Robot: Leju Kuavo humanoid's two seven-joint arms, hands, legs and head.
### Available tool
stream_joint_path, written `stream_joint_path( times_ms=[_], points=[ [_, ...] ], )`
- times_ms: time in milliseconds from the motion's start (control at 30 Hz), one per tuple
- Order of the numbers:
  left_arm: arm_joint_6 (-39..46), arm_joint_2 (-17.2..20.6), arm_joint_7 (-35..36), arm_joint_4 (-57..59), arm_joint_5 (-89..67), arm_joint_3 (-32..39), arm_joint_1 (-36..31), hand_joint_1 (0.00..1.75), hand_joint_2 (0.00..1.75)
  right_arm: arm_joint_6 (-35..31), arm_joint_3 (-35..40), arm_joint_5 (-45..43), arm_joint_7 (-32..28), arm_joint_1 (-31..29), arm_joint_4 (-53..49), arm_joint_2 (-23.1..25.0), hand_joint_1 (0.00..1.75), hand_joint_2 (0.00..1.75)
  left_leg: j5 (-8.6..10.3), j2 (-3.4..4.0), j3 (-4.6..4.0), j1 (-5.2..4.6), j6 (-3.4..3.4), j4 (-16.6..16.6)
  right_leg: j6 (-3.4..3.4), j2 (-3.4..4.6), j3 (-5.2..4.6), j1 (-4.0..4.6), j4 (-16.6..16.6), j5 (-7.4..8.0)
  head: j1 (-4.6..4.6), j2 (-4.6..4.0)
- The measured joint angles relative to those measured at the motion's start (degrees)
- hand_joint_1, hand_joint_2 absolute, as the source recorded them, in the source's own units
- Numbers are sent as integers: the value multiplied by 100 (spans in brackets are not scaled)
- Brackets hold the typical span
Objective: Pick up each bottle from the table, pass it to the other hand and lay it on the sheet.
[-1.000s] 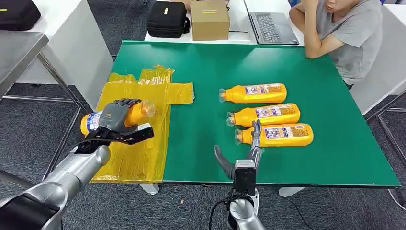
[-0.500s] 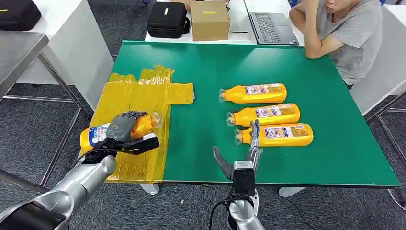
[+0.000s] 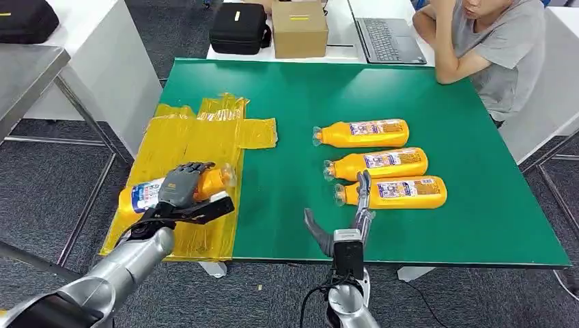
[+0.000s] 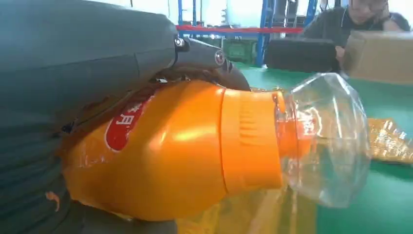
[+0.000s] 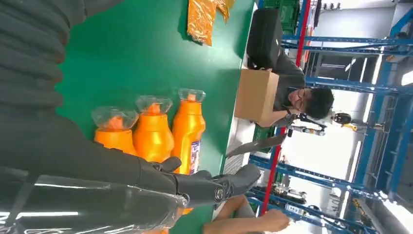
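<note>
We saw the left hand (image 3: 183,191) wrapped around an orange bottle (image 3: 147,194), fingers curled over its body and the thumb underneath. The bottle lay roughly on its side in that grip, its clear cap (image 3: 229,175) pointing toward the middle of the table, over the near part of the yellow sheet (image 3: 205,140). From the left wrist view we made out the same bottle (image 4: 170,151) pressed against the grey hand (image 4: 73,73), with a red patch of label and the transparent cap (image 4: 326,136) just above the crinkled yellow plastic; whether the bottle touched the sheet we could not tell.

The right hand (image 3: 341,219) held nothing. Its fingers were spread, one long finger reaching up beside the cap end of the nearest bottle (image 3: 392,192), the thumb splayed off toward the sheet side. In the right wrist view we found that hand (image 5: 195,185) open, close to the three bottles.

Those three orange bottles lay on their sides in a row on the green table (image 3: 444,102), caps toward the sheet: the nearest one, a middle bottle (image 3: 379,163) and a far bottle (image 3: 363,132), close together.

Beyond the table we noted a person in a grey shirt (image 3: 491,48) leaning on the corner, a laptop (image 3: 389,37), a cardboard box (image 3: 299,29) and a black case (image 3: 239,27).
</note>
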Motion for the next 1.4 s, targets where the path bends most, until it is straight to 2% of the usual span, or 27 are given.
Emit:
stream_joint_path(
  times_ms=[100,133,167,200,233,267,333,367,467,533,567,600,633,667,800,1167,1200,1400],
  points=[
    [17,-123,-28,39,-24,50,14,175,175,68,0,11,0,-56,74,-13,0,175,0,-2,6,0,0,0,0,-3,7,0,-1,0,2,0],
    [41,-151,-55,50,-50,68,22,140,175,94,0,11,0,-68,102,-13,0,175,0,-2,10,0,0,-1,0,-3,11,0,-1,0,0,0],
    [78,-177,-94,57,-65,83,32,56,175,107,2,17,0,-74,131,-13,0,175,0,-2,14,0,0,-1,0,-3,14,0,0,0,0,0],
    [131,-197,-163,59,-61,96,46,58,175,109,2,24,0,-75,155,-13,0,175,0,-2,16,0,0,-1,0,-3,16,0,0,0,0,0],
    [146,-212,-240,64,-46,118,64,40,175,109,4,24,0,-75,181,-13,0,175,0,-2,18,0,0,-1,-1,-3,17,0,0,-1,0,0],
    [157,-226,-304,64,-26,144,78,63,175,109,7,22,0,-75,203,-13,0,175,0,-2,21,0,0,-1,-1,-3,19,0,0,-1,0,0],
    [133,-256,-422,64,2,190,98,126,175,99,7,17,0,-77,255,-15,0,175,1,-3,25,0,-1,-1,-3,-3,23,0,1,-2,0,0],
    [109,-263,-470,64,-2,201,101,152,175,98,7,15,0,-79,278,-20,0,175,1,-4,28,0,-1,-2,-4,-3,26,1,1,-3,0,0],
    [17,-291,-604,64,-15,225,122,157,175,98,7,9,0,-88,339,-29,0,175,2,-5,34,0,-3,-2,-5,-4,32,0,1,-4,-2,0],
    [-52,-309,-678,64,-26,225,131,136,175,96,7,9,0,-90,374,-35,0,175,2,-7,41,0,-3,-2,-5,-4,41,0,1,-4,0,0],
    [-87,-315,-721,64,-43,225,140,106,175,94,9,9,0,-90,393,-39,0,175,2,-7,45,0,-3,-2,-5,-4,45,0,1,-4,0,0],
    [-109,-317,-778,61,-59,225,149,42,175,92,11,9,0,-91,409,-44,0,175,2,-7,49,0,-3,-3,-5,-4,49,0,0,-4,0,0],
    [-123,-317,-851,57,-61,225,161,10,175,83,13,9,0,-92,424,-53,0,175,2,-8,52,0,-3,-2,-5,-5,52,0,0,-4,0,0],
    [-136,-317,-920,37,-63,225,177,0,175,79,15,7,0,-92,435,-59,0,175,2,-11,55,0,-3,-2,-5,-6,55,0,0,-5,0,0],
    [-75,-317,-986,-30,-192,223,259,0,175,77,20,7,0,-100,470,-66,0,175,3,-20,56,0,-4,-3,-5,-8,57,0,0,-5,0,0],
    [544,-317,-527,-111,-673,205,504,0,175,57,33,7,0,-118,549,-66,0,175,4,-4,54,3,-7,-3,-6,-5,49,4,1,-3,0,0],
    [553,-317,-516,-114,-693,203,513,0,0,55,35,7,0,-119,555,-66,0,175,4,-4,54,3,-7,-3,-6,-5,49,4,1,-3,0,0],
    [605,-317,-463,-116,-736,197,544,0,0,46,77,7,0,-128,581,-66,0,175,4,-6,52,3,-7,-3,-7,-5,48,4,1,-4,0,0]
  ],
)
